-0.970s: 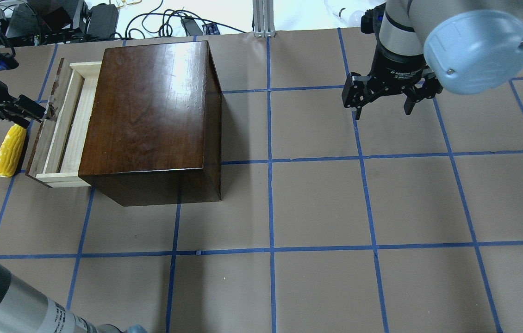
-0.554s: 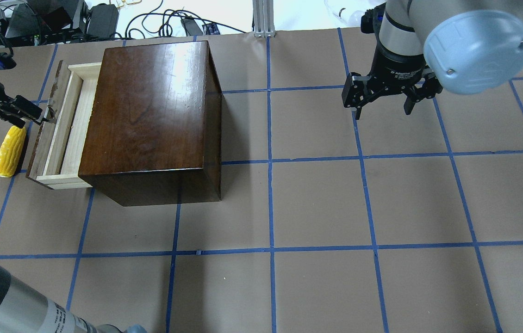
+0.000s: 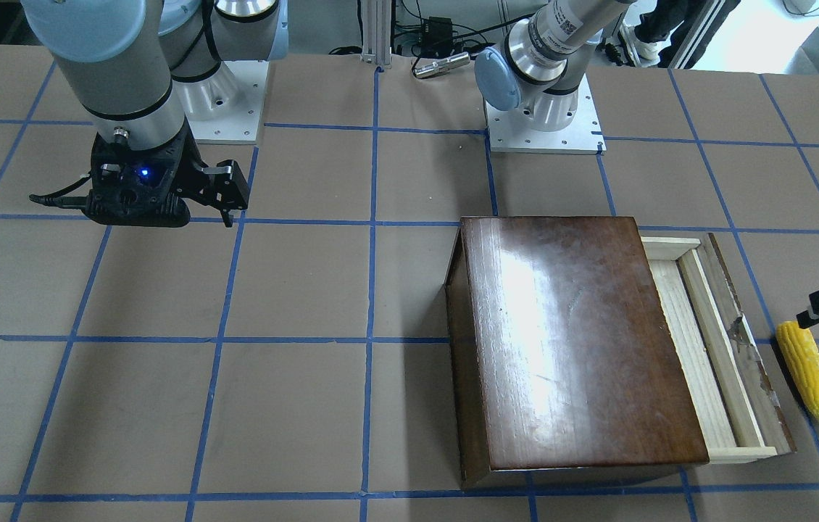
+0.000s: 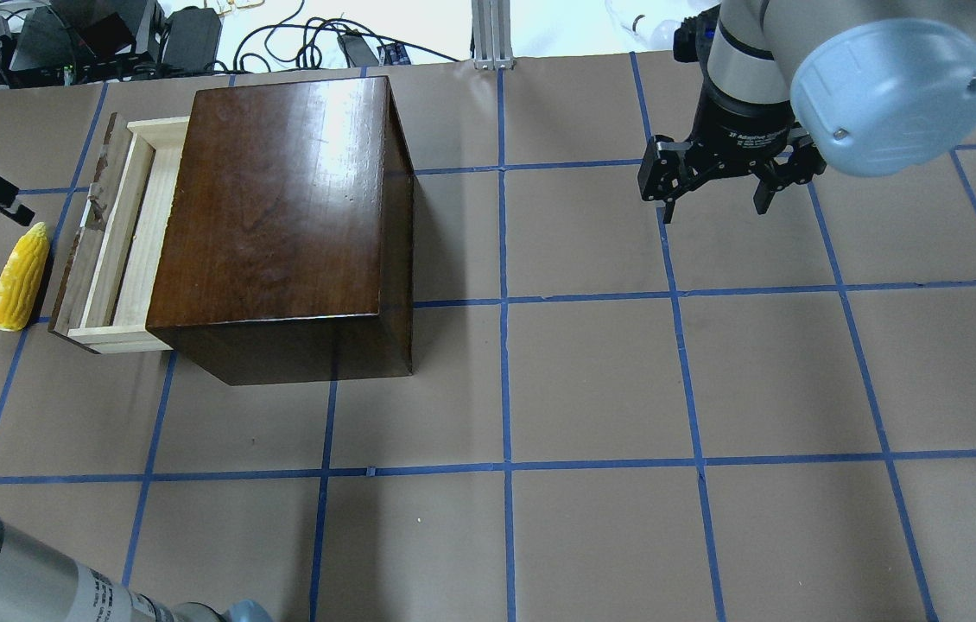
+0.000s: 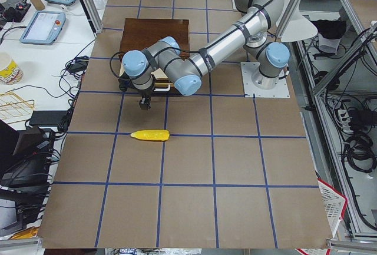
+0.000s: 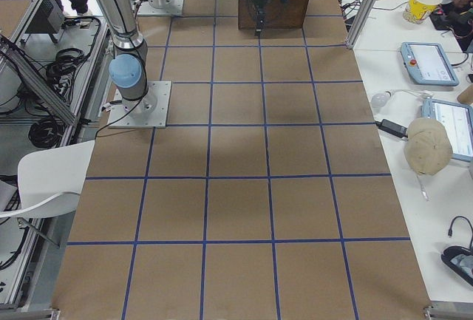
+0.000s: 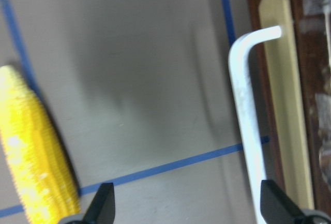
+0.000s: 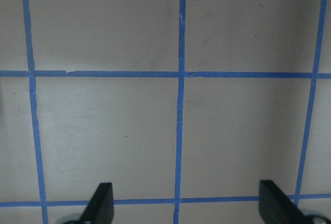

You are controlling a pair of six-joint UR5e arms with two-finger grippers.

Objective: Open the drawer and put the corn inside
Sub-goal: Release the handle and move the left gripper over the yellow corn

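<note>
While the glossy dark-brown box (image 3: 576,341) sits on the paper-covered table (image 3: 293,406) in the front-facing view, its pale raw-wood drawer (image 3: 699,362) stands part open, worn dark front outward. The bumpy yellow corn (image 3: 807,375) lies on the table just beside that front. Overhead, the left gripper (image 4: 20,200) hovers near one end of the corn, fingers spread and empty. The right gripper (image 4: 714,207), well apart, is spread and empty too. The left wrist view shows a bent white bar (image 7: 241,115) along the drawer's front.

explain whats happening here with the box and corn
The drawer of the dark wooden box stands pulled partly out, with nothing showing inside. The corn lies on the table just outside the drawer front. The left gripper hangs open near the corn's tip, gripping nothing. The right gripper hovers open, far off.
</note>
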